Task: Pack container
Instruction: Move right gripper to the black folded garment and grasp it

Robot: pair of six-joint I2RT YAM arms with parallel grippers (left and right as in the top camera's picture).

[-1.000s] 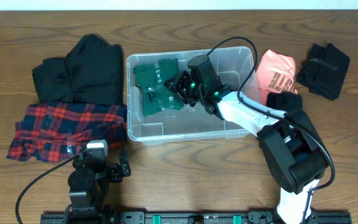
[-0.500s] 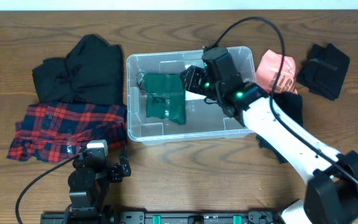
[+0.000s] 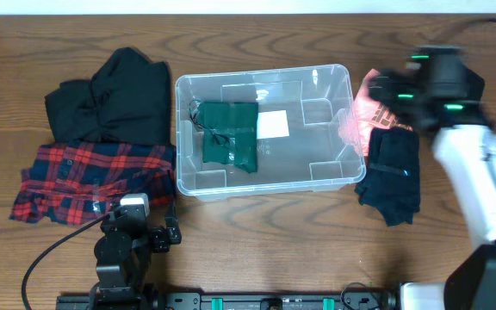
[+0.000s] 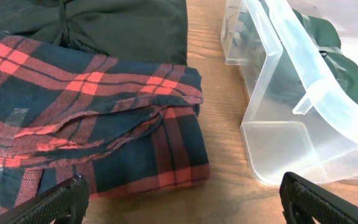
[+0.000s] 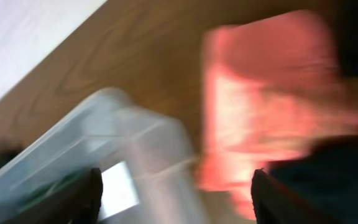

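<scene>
The clear container (image 3: 330,176) sits mid-table with a folded dark green garment (image 3: 228,133) in its left half and a white label (image 3: 272,125) on its base. My right gripper (image 3: 393,89) is open and empty, above the salmon-pink garment (image 3: 375,110) just right of the container; its wrist view is blurred, showing the container's corner (image 5: 135,140) and the pink garment (image 5: 266,106). My left gripper (image 4: 182,202) is open and empty, low over the table near the red plaid shirt (image 4: 86,118) and the container's near left corner (image 4: 291,134).
A black garment (image 3: 114,99) lies at the left, above the red plaid shirt (image 3: 93,176). A black garment (image 3: 392,172) lies right of the container and another black piece (image 3: 448,96) at the far right.
My right gripper has let go of the green garment inside the container, lifted out and swung right to above the pink garment. The left arm has not moved.
</scene>
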